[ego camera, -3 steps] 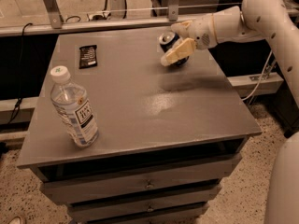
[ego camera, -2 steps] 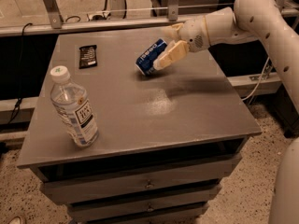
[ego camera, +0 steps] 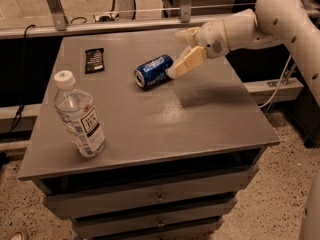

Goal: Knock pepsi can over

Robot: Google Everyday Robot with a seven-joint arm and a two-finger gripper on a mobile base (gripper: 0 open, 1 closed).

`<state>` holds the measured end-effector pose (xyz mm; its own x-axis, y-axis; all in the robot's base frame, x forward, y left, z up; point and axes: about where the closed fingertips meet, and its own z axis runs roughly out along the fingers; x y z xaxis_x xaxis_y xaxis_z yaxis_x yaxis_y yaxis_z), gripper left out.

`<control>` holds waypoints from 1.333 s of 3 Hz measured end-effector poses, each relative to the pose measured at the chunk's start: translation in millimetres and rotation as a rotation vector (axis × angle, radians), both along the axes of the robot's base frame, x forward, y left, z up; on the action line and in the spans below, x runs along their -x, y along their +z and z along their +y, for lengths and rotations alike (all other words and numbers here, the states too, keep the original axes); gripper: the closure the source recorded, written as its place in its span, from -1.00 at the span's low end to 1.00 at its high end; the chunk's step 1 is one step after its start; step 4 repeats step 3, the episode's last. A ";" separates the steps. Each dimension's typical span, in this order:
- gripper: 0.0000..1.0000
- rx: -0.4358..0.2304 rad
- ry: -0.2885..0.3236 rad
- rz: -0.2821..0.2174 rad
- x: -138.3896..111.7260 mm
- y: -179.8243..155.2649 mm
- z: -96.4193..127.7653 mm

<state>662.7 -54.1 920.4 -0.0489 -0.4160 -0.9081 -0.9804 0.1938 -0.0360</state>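
Observation:
The pepsi can (ego camera: 154, 70), dark blue with white lettering, lies on its side on the grey table (ego camera: 200, 129), silver top pointing to the front left. My gripper (ego camera: 186, 49) is just to the right of the can, low over the table. It is open and holds nothing. Its lower finger (ego camera: 186, 63) rests against the can's right end; the upper finger (ego camera: 188, 34) is farther back, clear of the can.
A clear plastic water bottle (ego camera: 80, 115) with a white cap stands upright at the table's front left. A small flat black packet (ego camera: 94, 60) lies at the back left. A rail and cables run behind the table; drawers are below its front edge.
The can was upright at the gripper, then tipped to the left, and now lies flat on the table. The gripper has swept left after it.

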 end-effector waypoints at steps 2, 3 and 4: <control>-1.00 0.081 -0.096 -0.096 -11.9 35.0 -78.9; -1.00 0.079 -0.096 -0.097 -12.2 35.8 -78.3; -1.00 0.079 -0.096 -0.097 -12.2 35.8 -78.3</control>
